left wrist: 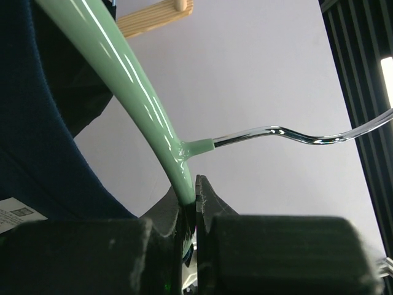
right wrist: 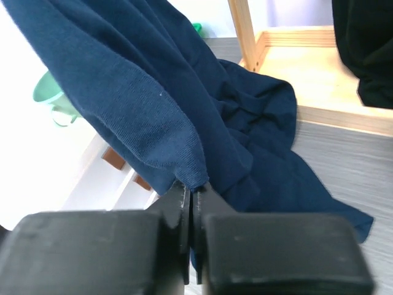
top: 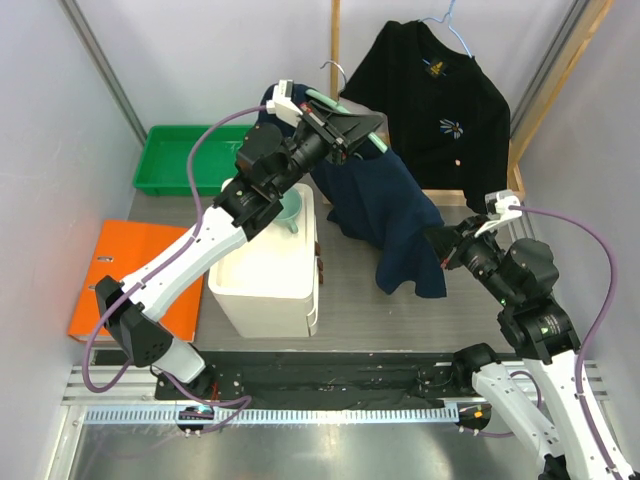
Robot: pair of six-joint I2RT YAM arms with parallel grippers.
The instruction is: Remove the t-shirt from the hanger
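A navy blue t-shirt [top: 385, 205] hangs on a mint green hanger [top: 375, 143] held up over the table. My left gripper [top: 345, 130] is shut on the hanger's green bar [left wrist: 138, 92], just below its metal hook [left wrist: 288, 134]; the gripper tips [left wrist: 195, 190] pinch the bar, and shirt cloth [left wrist: 37, 135] lies to the left. My right gripper [top: 440, 245] is shut on a lower edge of the t-shirt [right wrist: 184, 92], with cloth pinched between its tips [right wrist: 192, 193]. The shirt's lower part hangs above the table.
A white bin [top: 270, 270] with a mint green cup [top: 290, 212] on it stands under the left arm. A green tray [top: 190, 160] is at the back left, an orange folder [top: 130, 270] at the left. A black garment [top: 445, 110] hangs on a wooden rack [top: 335, 50].
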